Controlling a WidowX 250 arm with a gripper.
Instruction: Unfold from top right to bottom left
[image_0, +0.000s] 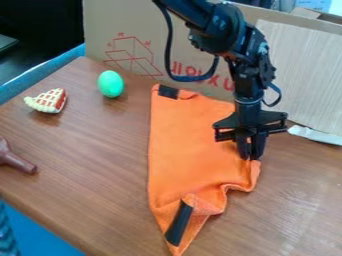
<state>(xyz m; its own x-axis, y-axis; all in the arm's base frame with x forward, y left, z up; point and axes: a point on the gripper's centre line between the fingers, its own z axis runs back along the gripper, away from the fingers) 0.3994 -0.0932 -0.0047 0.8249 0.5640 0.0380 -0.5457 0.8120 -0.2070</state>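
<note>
One orange cloth (180, 145) lying on the bench (87, 165), kinda bunched toward the near end by a black strip (179, 223). Claw (250, 158) is pretty much closed, pinching the cloth's right edge. Green egg (110, 84) sits off to the left, fwiw.

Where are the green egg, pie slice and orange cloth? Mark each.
Green egg (110, 84): camera view, middle of its side.
Pie slice (49, 101): camera view, its lattice top.
Orange cloth (184, 150): camera view, its flat middle.

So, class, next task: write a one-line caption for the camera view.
A black robot gripper at the right edge of a rumpled orange cloth with black patches, on a brown wood-grain table.
</note>
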